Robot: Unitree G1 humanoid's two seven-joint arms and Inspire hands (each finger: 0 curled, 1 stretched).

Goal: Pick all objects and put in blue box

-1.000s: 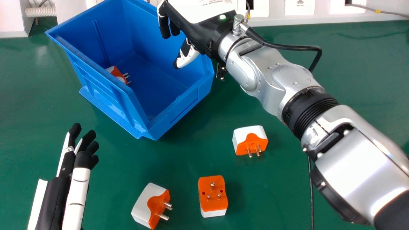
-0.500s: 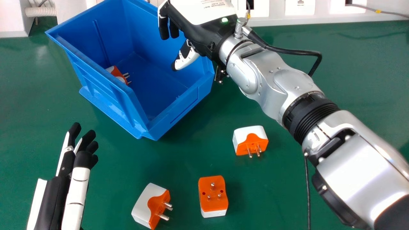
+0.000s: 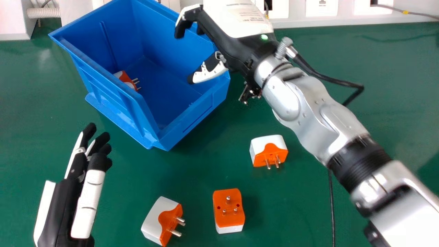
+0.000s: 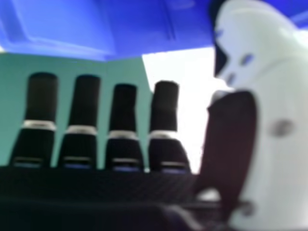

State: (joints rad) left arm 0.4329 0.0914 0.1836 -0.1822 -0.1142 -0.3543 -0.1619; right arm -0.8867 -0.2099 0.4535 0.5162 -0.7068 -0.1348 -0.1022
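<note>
Box point(image 3: 120, 101): one, near the bench point(image 3: 394, 68)'s far edge; boxed plug point(image 3: 126, 78) inside.
Loose, between box and near edge: right plug point(image 3: 269, 151), middle plug point(image 3: 228, 208), left plug point(image 3: 159, 219).
Right hand point(image 3: 228, 43): open, empty, at the box's right rim.
Left hand point(image 3: 63, 202): open, empty, toward the bench's left edge.
Step, as judged: return for another plug; next move calls for clearing the rim, then lowering, probably to the right plug.
Changed: right hand shifted rightward; left hand slightly forward. Box, plugs unmoved.
</note>
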